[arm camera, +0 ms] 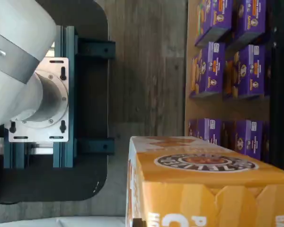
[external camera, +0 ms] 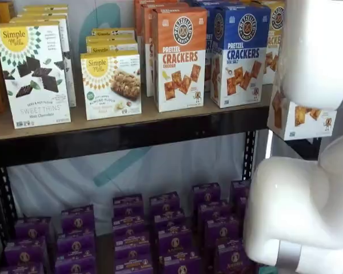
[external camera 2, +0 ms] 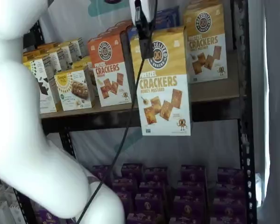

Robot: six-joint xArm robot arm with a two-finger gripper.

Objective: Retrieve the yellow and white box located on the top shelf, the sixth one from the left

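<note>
The yellow and white box hangs in the air in front of the top shelf, clear of the row, its lower edge below the shelf's black rail. My gripper comes down from above with its black fingers shut on the box's yellow upper part. In a shelf view only the box's white lower corner shows, with the white arm covering the rest. The wrist view shows the box's yellow top and round logo close up. The shelf board holds the other cartons.
On the shelf stand a like yellow carton, an orange box, a blue box and Simple Mills boxes. Purple boxes fill the lower level. A black upright stands at the right. A cable hangs beside the box.
</note>
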